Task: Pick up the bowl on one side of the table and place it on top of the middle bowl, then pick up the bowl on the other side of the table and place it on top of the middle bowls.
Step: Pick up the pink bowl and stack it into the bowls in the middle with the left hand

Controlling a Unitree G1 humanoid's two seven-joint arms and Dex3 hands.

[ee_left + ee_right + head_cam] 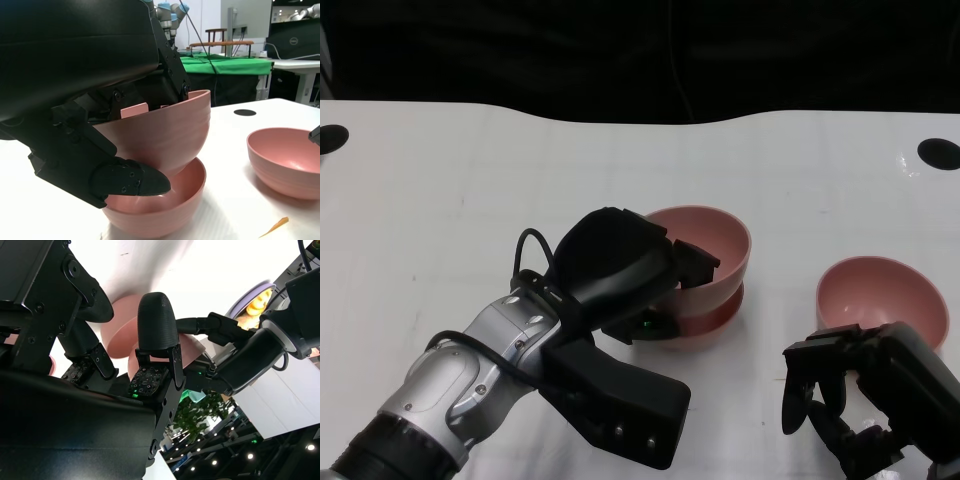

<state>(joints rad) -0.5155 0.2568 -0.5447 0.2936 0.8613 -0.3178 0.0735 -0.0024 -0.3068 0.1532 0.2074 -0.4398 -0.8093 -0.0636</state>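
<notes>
Left hand (620,275) grips the rim of a tilted pink bowl (165,135) over the middle bowl (165,210), which looks light, stiff and slick, while the right hand (855,395) hangs closed.

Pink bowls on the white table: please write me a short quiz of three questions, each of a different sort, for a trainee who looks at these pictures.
1. True or false: the left hand grips the upper bowl, which sits tilted in the middle bowl.
2. Where is the third bowl?
A. stacked on the other two
B. alone on the table, near the right hand
C. held in the right hand
3. Fill the gap: the right hand holds ____.

Key:
1. True. Its fingers clamp the rim from inside and outside.
2. B.
3. Nothing; its fingers are closed, just short of the third bowl.
</notes>
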